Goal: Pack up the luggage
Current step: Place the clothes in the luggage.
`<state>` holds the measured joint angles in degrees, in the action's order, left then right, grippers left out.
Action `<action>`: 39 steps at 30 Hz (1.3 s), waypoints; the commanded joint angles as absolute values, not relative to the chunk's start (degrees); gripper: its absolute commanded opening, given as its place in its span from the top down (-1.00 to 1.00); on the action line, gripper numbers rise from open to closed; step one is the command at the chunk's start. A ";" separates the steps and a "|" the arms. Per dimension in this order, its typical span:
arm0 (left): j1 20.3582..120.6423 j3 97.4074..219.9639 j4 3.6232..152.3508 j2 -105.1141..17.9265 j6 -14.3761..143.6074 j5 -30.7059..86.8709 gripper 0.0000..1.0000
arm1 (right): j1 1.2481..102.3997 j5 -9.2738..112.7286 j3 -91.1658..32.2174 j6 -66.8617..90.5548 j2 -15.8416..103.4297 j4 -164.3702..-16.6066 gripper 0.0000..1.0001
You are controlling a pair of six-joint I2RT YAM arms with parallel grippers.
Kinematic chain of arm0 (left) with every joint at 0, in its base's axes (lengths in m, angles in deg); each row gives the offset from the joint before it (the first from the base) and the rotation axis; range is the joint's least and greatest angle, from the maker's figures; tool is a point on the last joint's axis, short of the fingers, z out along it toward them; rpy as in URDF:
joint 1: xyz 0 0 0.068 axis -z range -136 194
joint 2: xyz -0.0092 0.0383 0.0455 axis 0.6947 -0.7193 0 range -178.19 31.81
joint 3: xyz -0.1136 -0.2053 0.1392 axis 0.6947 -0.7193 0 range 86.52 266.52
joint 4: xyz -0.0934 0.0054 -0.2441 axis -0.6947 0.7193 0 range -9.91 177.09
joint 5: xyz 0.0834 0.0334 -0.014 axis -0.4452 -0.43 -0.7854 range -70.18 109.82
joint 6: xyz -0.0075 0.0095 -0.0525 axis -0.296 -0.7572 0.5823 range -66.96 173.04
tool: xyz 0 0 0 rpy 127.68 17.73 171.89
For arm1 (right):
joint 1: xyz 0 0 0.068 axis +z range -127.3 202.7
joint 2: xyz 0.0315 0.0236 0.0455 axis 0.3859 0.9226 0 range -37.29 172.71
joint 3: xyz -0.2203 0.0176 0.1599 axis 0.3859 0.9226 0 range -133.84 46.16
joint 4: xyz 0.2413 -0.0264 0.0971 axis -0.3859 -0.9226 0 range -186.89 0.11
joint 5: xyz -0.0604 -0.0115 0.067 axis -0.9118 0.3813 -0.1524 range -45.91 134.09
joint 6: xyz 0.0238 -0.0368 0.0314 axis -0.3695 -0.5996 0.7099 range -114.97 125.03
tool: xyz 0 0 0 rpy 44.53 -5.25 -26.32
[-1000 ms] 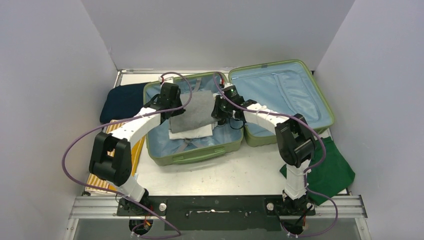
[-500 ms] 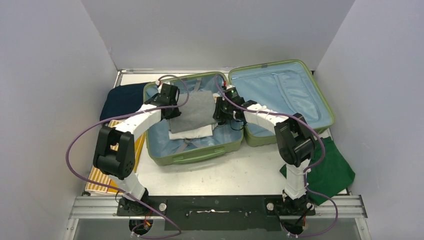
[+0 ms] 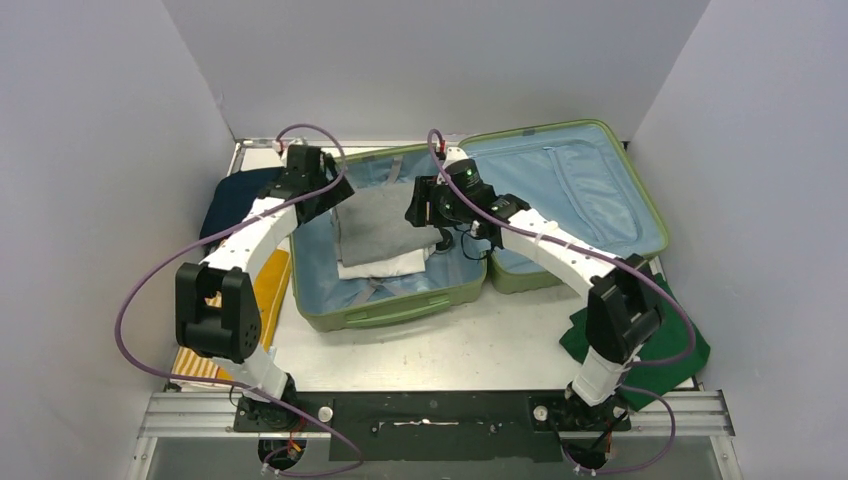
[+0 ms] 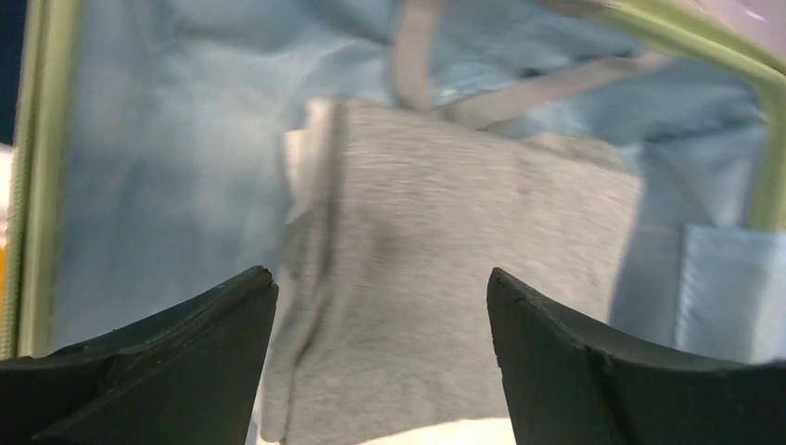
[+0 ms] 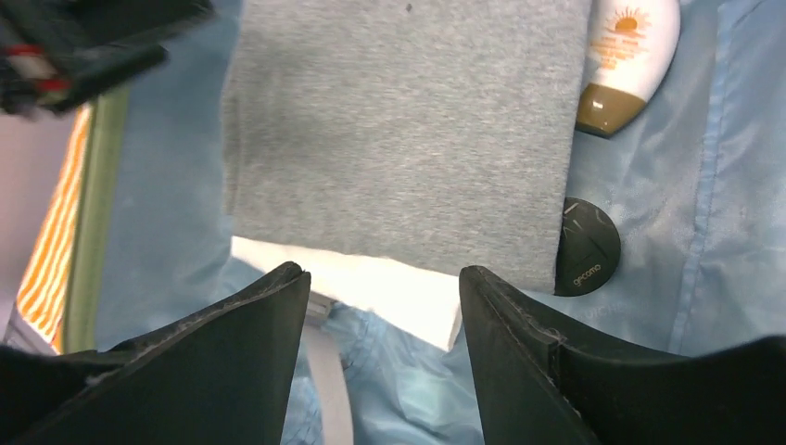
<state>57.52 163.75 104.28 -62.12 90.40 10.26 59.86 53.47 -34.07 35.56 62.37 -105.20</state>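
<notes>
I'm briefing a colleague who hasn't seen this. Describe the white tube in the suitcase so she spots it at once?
In the open light-green luggage, find the half holding the folded grey garment. The tube lies on the blue lining beside it. It is white with a brown cap and orange sun print, unlike the round black disc nearby.

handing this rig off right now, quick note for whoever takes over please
Left gripper: open, empty, above the grey garment.
Right gripper: open, empty, above the same garment.
Luggage: open; grey garment lies on a white one in its left half, beside a sunscreen bottle and a black round item.
To do: navy garment, striped cloth and green cloth lie outside on the table.
</notes>
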 commanded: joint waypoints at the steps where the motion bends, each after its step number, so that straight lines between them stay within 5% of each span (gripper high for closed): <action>1: 52.74 160.56 103.17 -64.45 96.94 14.71 -0.86 | 60.08 54.03 -33.44 33.63 56.55 -106.76 -0.23; 11: 51.65 164.52 102.45 -72.49 96.98 17.26 -0.86 | 62.94 51.40 -33.03 33.30 52.00 -109.93 -0.25; 15: 51.66 162.77 99.01 -73.11 96.60 19.10 -0.43 | 63.68 49.79 -32.18 33.00 51.48 -110.63 -0.23; 20: 51.83 159.65 94.91 -69.76 95.19 17.77 0.48 | 63.89 48.88 -29.81 32.98 50.35 -109.28 -0.11; 25: 53.39 160.13 95.93 -67.95 92.03 14.68 1.00 | 64.33 48.70 -28.70 33.09 51.10 -108.69 -0.04; 39: 70.01 160.03 96.81 -63.57 80.28 -11.74 1.00 | 64.37 48.48 -27.37 32.50 51.09 -107.66 0.00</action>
